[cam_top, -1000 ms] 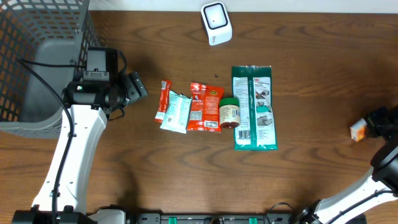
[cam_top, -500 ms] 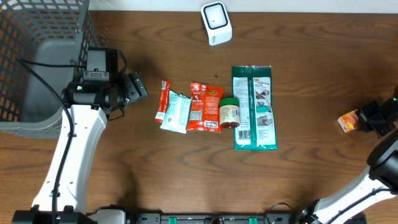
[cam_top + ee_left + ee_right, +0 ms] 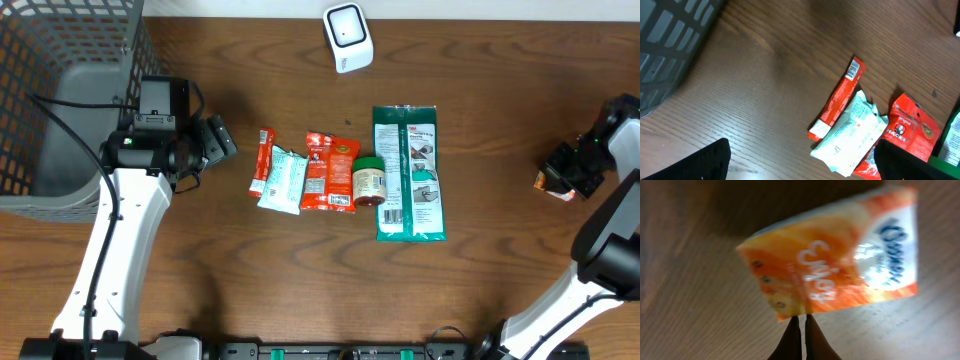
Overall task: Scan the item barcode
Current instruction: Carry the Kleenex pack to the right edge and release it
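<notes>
One wooden table (image 3: 500, 90), with a big wire basket (image 3: 40, 60) at its left end. Just beside it the left gripper (image 3: 218, 141) hovers, jaws wide apart. Far right, well apart from the white scanner (image 3: 347, 37), the right gripper (image 3: 800, 330) pinches the orange packet (image 3: 830, 275) by its edge, fingertips together.

My bench is a dark brown wood-grain table (image 3: 300, 270) that fills nearly the whole overhead view. A pale strip (image 3: 240, 8) runs along the top edge, beyond it. Upper left stands a grey mesh basket (image 3: 40, 60). Light is soft and even, shadows faint.
</notes>
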### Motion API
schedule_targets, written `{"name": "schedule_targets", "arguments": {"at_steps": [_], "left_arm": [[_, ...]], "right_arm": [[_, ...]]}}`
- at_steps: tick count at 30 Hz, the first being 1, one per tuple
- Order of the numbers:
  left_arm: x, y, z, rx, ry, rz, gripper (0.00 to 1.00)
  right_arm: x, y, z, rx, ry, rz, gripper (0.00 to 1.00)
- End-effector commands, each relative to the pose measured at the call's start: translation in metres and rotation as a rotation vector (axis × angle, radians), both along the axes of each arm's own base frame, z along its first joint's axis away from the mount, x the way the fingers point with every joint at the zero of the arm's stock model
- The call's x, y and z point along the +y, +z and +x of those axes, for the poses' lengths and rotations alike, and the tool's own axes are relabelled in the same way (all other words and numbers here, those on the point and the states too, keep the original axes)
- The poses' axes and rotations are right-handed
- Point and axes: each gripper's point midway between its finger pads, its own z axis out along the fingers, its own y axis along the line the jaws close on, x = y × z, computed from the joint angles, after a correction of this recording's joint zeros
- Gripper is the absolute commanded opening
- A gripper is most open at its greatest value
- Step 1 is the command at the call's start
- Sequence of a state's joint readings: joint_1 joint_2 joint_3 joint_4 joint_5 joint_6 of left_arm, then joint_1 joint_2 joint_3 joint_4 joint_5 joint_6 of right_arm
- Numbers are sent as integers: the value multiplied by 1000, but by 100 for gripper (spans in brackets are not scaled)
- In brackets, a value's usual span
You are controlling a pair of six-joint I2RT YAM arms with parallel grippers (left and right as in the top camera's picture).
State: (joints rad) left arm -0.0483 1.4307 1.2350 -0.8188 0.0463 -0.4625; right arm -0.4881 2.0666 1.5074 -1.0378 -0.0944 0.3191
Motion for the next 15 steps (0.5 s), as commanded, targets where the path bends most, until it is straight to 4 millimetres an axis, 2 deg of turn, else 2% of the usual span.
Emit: {"name": "schedule_targets", "arguments": {"at_steps": [1,6,8,13,15], "left_arm": [[3,2,2,-4,-7,19,92],[3,2,2,-4,-7,19,92],[3,2,2,-4,-7,19,92],[3,2,2,-4,-7,19,92],[3,2,2,-4,-7,19,92]], "right_arm": [[4,12,10,-44,83,-35,3],[-26,12,0,28,83,-199,8],[-32,12,0,30,91,-230,10],[-16,13,11,-30,150,-145,10],[-11,18,13,-33,158,-130,14]]}}
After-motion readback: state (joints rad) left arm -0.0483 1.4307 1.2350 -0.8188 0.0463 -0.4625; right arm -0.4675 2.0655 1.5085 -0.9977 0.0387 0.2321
